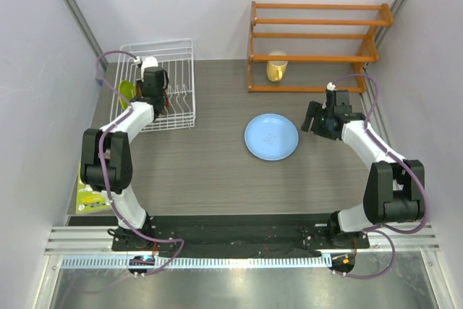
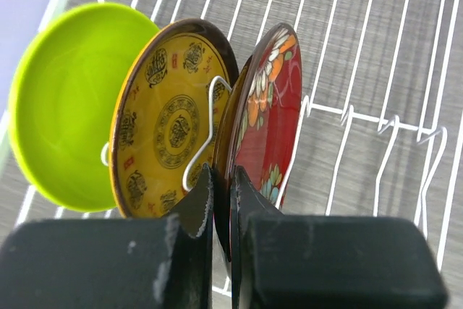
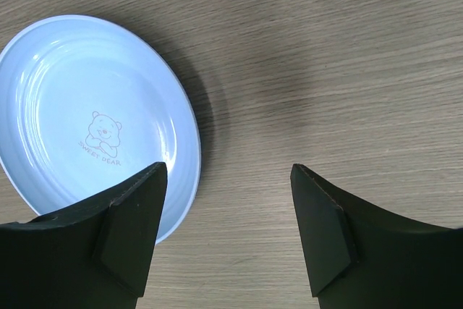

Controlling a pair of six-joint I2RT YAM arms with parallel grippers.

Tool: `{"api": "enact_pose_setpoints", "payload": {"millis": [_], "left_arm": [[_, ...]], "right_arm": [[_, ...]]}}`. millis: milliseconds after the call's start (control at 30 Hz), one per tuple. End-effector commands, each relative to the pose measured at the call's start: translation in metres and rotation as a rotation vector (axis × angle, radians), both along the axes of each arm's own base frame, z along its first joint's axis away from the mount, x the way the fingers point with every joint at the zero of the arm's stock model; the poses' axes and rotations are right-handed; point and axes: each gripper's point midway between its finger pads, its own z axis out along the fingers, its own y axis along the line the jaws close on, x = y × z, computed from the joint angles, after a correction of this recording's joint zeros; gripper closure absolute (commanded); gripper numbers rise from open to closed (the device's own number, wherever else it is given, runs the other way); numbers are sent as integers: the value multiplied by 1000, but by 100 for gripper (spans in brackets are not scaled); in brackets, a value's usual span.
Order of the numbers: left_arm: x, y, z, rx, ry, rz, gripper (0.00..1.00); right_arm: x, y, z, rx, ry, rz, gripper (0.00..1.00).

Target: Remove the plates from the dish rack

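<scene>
Three plates stand on edge in the white wire dish rack (image 1: 173, 48) at the back left: a lime green plate (image 2: 65, 106), an amber-yellow patterned plate (image 2: 170, 121) and a dark red flowered plate (image 2: 271, 121). My left gripper (image 2: 223, 179) reaches into the rack, shut on the near rim of the dark red plate, which sits between the two fingers. The light blue plate (image 1: 271, 137) lies flat on the table's middle. Just to its right hovers my right gripper (image 1: 316, 121), open, with only bare table between its fingers and the blue plate (image 3: 87, 121) beside its left finger.
An orange wooden slatted shelf (image 1: 318, 41) stands at the back right with a yellow mug (image 1: 275, 69) on its lowest level. A green-and-yellow sheet (image 1: 90, 197) lies at the table's left edge. Walls close in on both sides.
</scene>
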Motion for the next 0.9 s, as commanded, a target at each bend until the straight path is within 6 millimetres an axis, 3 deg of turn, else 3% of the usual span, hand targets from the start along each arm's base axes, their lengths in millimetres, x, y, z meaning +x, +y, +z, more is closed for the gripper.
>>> {"api": "enact_pose_setpoints", "payload": {"millis": [0,267,433,467,600,700,867], "left_arm": [[0,7,94,131,-186,34,100],[-25,-3,150,267,-262,63,100],[-42,-11,170,182,-298,44,100],[-48,-15,165,155,-271,24,100],[-61,-48,172,-59,-308,-109,100],[-67,-78,162,-221,-298,-208,100],[-73,-144,143,-509,-269,-411,100]], "right_arm": [[7,-1,17,-10,-50,6,25],[4,-7,30,-36,-74,-12,25],[5,-5,51,-26,-126,-11,25],[5,-3,59,-17,-149,-3,25],[8,16,88,73,-224,57,26],[12,31,111,130,-289,102,26],[16,78,140,333,-385,224,25]]}}
